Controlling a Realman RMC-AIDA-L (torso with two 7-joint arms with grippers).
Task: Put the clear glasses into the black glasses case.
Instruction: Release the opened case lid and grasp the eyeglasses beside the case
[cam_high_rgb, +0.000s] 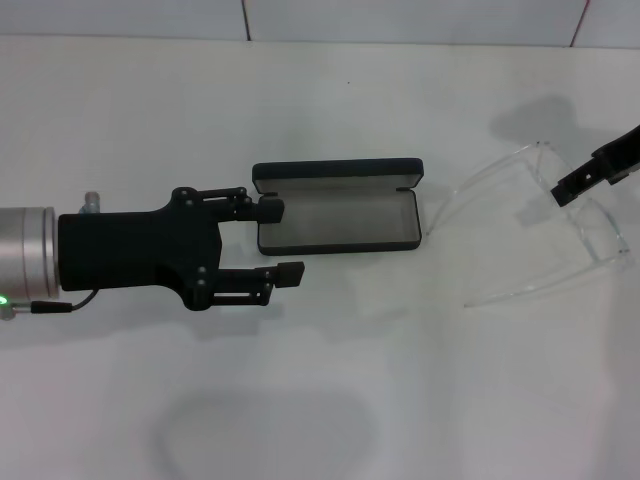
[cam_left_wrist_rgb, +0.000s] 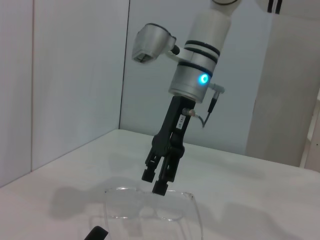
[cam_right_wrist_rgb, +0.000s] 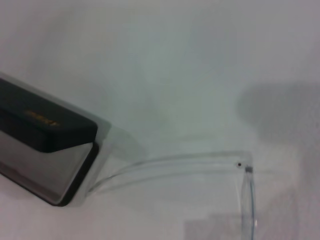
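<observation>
The black glasses case (cam_high_rgb: 335, 215) lies open at the table's middle, grey lining up and lid (cam_right_wrist_rgb: 45, 125) standing at the far side. The clear glasses (cam_high_rgb: 545, 235) rest on the table to its right, arms unfolded and pointing towards the case, with one arm (cam_right_wrist_rgb: 175, 167) ending beside the case's right end. My left gripper (cam_high_rgb: 282, 242) hovers open at the case's left end, holding nothing. My right gripper (cam_left_wrist_rgb: 154, 181) hangs just above the front of the glasses (cam_left_wrist_rgb: 150, 205), its fingers wide apart and nothing between them.
The white table (cam_high_rgb: 330, 400) runs to a white wall (cam_high_rgb: 400, 20) at the back. The right arm (cam_left_wrist_rgb: 197, 65) comes down steeply over the glasses. Shadows of both arms fall on the tabletop.
</observation>
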